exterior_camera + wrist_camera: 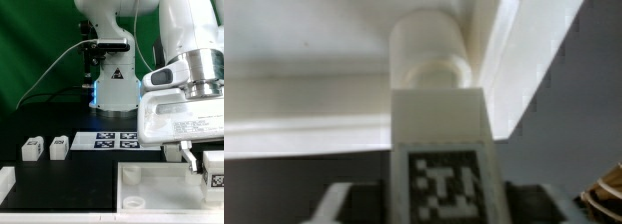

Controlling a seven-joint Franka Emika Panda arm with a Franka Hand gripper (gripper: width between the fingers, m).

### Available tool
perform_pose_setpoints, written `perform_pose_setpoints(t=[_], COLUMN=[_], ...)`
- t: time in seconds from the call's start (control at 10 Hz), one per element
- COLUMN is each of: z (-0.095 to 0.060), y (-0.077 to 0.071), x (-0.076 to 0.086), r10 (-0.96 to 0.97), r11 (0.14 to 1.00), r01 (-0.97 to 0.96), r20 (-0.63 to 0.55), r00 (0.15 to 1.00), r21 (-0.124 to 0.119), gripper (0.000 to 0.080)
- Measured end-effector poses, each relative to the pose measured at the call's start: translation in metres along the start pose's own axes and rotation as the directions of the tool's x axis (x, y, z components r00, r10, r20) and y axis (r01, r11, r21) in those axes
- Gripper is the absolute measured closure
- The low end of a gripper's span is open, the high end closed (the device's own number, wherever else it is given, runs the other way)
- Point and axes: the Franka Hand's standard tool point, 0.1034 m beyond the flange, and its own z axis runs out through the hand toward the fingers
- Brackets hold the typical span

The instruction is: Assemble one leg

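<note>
My gripper (204, 160) is at the exterior view's right and is shut on a white block-shaped leg (214, 171) with a black-and-white tag, held over the far right part of the large white square panel (160, 190). In the wrist view the gripper (443, 206) has its jaws on both sides of the leg (441, 120). The leg's rounded far end sits at a raised corner of the panel (313, 60); I cannot tell if it touches. Two more legs (31, 148) (59, 147) lie on the table at the exterior view's left.
The marker board (118, 139) lies on the dark table behind the panel, in front of the robot base (112, 85). A white block (5, 181) sits at the exterior view's left edge. A green backdrop stands behind.
</note>
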Motion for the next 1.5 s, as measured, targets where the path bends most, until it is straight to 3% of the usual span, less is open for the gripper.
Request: perform_pose_setpoints(t=[0.1,0.2,0.4,1.0,1.2,1.4,1.5], z=[0.0,0.0,0.0,0.0,-0.03,-0.035,-0.035], y=[0.0,0.0,0.0,0.0,-0.007,-0.011,-0.009], x=[0.0,0.0,0.0,-0.001,0.017,0.025,0.021], r10=[0.0,0.0,0.0,0.013,0.07,0.104,0.1], r11=[1.0,1.0,1.0,1.0,0.997,0.993,0.993], r01=[0.0,0.0,0.0,-0.013,-0.074,-0.113,-0.117], r20=[0.0,0.0,0.001,0.023,0.137,0.24,0.358], r00=[1.0,1.0,1.0,1.0,0.988,0.965,0.928], r21=[0.0,0.0,0.0,0.001,0.023,0.021,0.025], gripper=[0.0322,0.0209,0.0162,0.0151,0.0151,0.0151,0.0151])
